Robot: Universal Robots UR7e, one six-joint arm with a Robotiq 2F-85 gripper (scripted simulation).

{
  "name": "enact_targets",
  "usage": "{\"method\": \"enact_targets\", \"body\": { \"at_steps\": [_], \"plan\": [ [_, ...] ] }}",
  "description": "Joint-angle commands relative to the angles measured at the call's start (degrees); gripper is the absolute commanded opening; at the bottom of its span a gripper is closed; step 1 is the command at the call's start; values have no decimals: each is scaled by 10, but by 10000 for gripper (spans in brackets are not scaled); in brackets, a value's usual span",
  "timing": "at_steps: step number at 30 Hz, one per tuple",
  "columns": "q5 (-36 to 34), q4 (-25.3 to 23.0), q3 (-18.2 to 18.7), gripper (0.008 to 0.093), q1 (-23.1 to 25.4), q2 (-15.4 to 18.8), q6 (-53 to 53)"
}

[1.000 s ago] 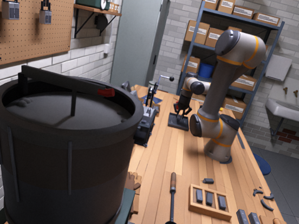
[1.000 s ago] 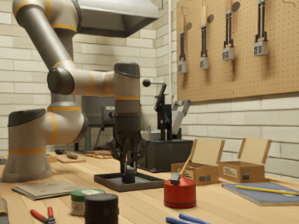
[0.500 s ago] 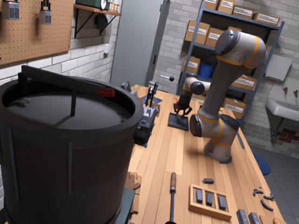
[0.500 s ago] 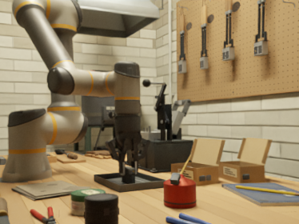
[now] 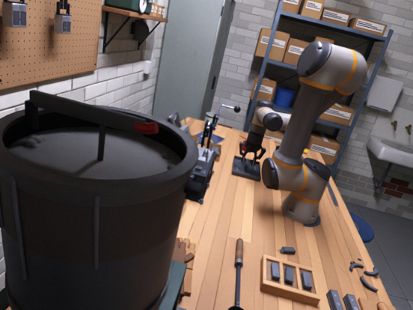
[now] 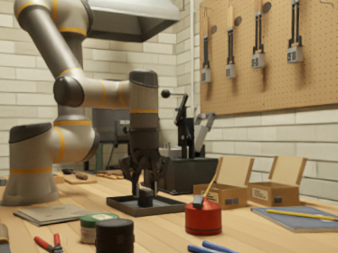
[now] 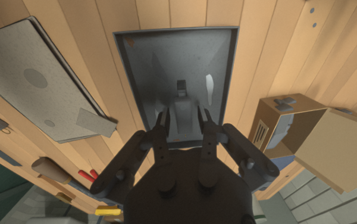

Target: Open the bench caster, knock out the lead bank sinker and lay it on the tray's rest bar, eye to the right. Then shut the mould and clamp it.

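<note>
The lead bank sinker (image 7: 182, 117) is a grey tapered block that stands on the dark tray (image 7: 178, 74), with its narrow eye end (image 7: 181, 86) pointing away from the wrist camera. From the side it shows as a small dark block (image 6: 145, 197) on the tray (image 6: 145, 204). The tray (image 5: 246, 169) lies on the wooden bench in front of the bench caster (image 6: 186, 169), a dark block with an upright lever (image 5: 212, 125). My gripper (image 7: 183, 119) hangs straight down over the tray, with the sinker between its fingers. The gripper is open and holds nothing.
An open cardboard box (image 7: 294, 128) stands right of the tray in the wrist camera. A grey slab (image 7: 41, 89) lies to the left. A red pot with a brush (image 6: 203, 216) stands in front of the tray. A large dark melting pot (image 5: 86, 194) fills the near left.
</note>
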Motion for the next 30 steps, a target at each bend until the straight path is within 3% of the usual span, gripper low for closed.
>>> {"method": "enact_targets", "body": {
  "at_steps": [1, 30],
  "plan": [
    [0, 0, 0, 500, 0, 0, 0],
    [0, 41, -14, 500, 0, -27, 0]
  ]
}}
